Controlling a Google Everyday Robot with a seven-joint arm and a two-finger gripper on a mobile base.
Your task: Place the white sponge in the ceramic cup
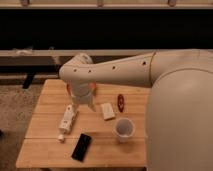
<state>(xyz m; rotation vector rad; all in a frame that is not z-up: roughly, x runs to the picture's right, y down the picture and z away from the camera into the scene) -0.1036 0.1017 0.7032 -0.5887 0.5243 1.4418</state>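
Your gripper (pixel 86 104) hangs low over the wooden table (pixel 45 150), just left of the white sponge (pixel 107 110), which lies flat on the wood near the ceramic cup (pixel 123 129), and the gripper is partly open and holding nothing.

Warm, dim indoor light, table (pixel 45 150) lit evenly, black unlit band behind it, arm (pixel 115 70) brightest along its top, gripper (pixel 86 104) low over table's middle, pale against wood, shadows soft and faint around cup (pixel 123 129)
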